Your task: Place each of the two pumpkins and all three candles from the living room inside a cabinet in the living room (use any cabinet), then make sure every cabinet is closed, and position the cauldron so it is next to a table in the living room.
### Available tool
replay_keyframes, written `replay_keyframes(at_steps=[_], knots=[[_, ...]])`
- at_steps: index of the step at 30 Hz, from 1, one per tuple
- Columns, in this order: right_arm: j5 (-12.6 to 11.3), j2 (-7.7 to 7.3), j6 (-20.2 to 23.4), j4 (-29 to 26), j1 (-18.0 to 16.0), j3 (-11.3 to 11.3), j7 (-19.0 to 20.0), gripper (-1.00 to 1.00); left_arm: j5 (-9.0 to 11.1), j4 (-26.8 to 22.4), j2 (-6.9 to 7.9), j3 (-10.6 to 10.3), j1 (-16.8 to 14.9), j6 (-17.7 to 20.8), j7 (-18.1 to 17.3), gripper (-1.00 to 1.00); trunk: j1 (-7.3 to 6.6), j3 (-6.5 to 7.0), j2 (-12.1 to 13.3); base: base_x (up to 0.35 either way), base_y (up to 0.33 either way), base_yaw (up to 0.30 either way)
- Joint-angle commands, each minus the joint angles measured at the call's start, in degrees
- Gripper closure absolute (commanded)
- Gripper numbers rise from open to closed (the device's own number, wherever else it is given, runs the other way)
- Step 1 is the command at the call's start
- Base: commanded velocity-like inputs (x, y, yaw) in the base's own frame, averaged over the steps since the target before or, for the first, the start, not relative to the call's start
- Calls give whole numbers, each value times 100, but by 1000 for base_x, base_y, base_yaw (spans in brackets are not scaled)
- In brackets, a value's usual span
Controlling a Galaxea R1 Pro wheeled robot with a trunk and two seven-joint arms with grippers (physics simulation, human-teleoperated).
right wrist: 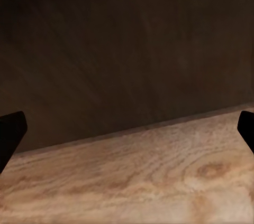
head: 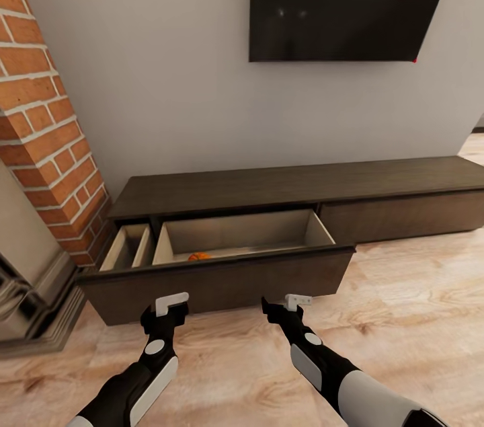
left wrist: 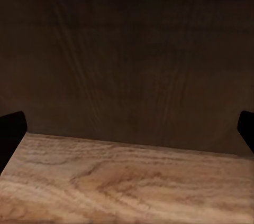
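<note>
2 grippers, both spread wide w/ nothing held: left gripper (head: pixel 163 314) & right gripper (head: pixel 282 309) hang just short of the pulled-out drawer front (head: pixel 222 282) — bare floor (head: pixel 403 319) to the right. Cabinet (head: pixel 302 185): 1 pumpkin (head: pixel 199 256) in the drawer's big compartment, near its front. 1 TV (head: pixel 349 0) on wall above.

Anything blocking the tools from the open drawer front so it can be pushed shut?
Nothing visible. The left tool and right tool hang just short of the drawer front, both open and empty, with bare floor below. One pumpkin sits low inside the drawer, below the rim, so it shouldn't foul closing.
</note>
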Motion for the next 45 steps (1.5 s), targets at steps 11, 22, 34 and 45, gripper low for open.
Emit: replay_keyframes(at_steps=[11,22,34,45], knots=[[-39,-3,-26,1,-6,47,-32,-100,45,0,5,-31,-6,-15,46,-100,0,-5,-2,124,70,0],[-39,-4,-26,4,-6,48,-34,-100,44,-7,5,-37,-6,-15,46,-100,0,-5,-2,67,24,0],[-39,-4,-26,2,-5,43,-28,-100,44,-7,1,-34,-5,-15,46,-100,0,-5,-2,114,0,0],[-39,-4,-26,1,-5,44,-29,-100,44,-24,10,-37,-7,-15,46,-100,0,-5,-2,149,0,0]])
